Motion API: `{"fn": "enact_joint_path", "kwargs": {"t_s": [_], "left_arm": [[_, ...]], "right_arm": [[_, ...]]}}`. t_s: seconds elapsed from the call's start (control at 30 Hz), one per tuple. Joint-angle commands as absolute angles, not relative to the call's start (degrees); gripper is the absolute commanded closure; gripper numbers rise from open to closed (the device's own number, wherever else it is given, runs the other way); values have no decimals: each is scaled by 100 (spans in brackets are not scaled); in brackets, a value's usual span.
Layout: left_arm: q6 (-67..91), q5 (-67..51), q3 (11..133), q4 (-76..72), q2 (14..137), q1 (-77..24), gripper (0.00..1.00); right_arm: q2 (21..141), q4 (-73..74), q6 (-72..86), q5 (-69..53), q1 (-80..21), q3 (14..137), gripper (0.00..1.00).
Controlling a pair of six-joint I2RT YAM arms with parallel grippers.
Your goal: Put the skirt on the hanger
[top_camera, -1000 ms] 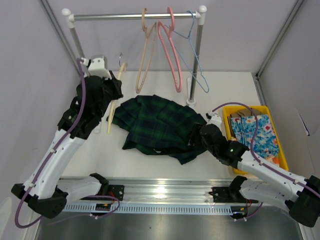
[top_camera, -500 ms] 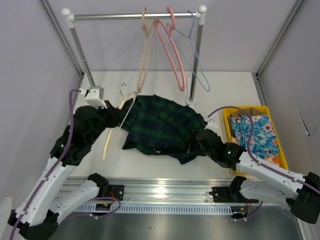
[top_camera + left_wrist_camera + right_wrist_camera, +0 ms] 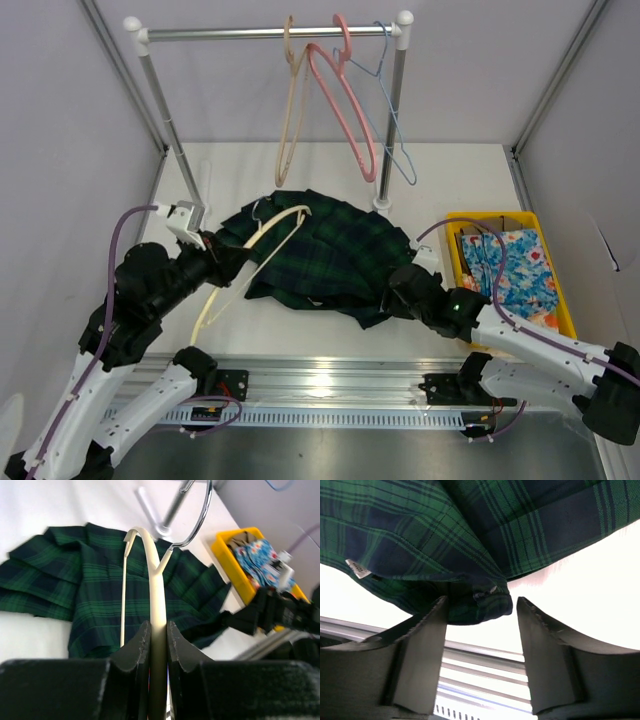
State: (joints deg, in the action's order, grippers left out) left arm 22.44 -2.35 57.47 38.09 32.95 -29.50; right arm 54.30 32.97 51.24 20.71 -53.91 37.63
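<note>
Swung toward 4 o'clock, my left gripper point(image 3: 158, 630) clamps the hanger point(image 3: 152, 570); my right gripper point(image 3: 481, 602) gapes around the skirt's point(image 3: 330, 250) half-hidden corner.

1. Your left gripper point(image 3: 222, 262) holds the hanger point(image 3: 268, 224) near its middle. Its far end and hook reach over the left part of the skirt point(image 3: 330, 250).
2. Your right gripper point(image 3: 392, 292) sits at the skirt's near right corner (you can't see its jaws from up here).
3. The skirt lies rumpled on the table point(image 3: 450, 170).
4. Behind it, a tan hanger point(image 3: 279, 170), a pink hanger point(image 3: 370, 172) and a wire hanger point(image 3: 405, 170) hang from the rail point(image 3: 230, 34).
</note>
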Motion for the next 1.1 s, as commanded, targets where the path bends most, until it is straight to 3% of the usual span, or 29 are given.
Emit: {"fn": "enact_joint_path", "kwargs": {"t_s": [0.0,0.1,0.13,0.23,0.33,0.47,0.7,1.07], "left_arm": [[2031,-1080,5713,3656,3165,-2936,100],[1908,-1414,5687,3726,3059,-2936,100],[1864,-1502,5678,3770,2980,-2936,100],[1723,-1976,5678,3797,2874,-2936,100],[1644,-2670,5686,3736,2786,-2936,100],[1503,-3338,5722,3788,2769,-2936,100],[1362,-4016,5678,3771,2813,-2936,100],[984,-4070,5757,4114,3190,-2936,100]], "right_arm": [[5598,3305,5308,2233,-5432,3814,42],[5686,3322,5335,2232,-5432,3867,55],[5687,3340,5335,2250,-5432,3876,65],[5704,3489,5326,2355,-5432,4060,82],[5800,3673,5186,2505,-5370,4315,92],[5880,3700,5010,2461,-5317,4517,98],[5810,3832,4922,2575,-5317,4684,98],[5625,4096,4685,2619,-5317,5167,99]]}}
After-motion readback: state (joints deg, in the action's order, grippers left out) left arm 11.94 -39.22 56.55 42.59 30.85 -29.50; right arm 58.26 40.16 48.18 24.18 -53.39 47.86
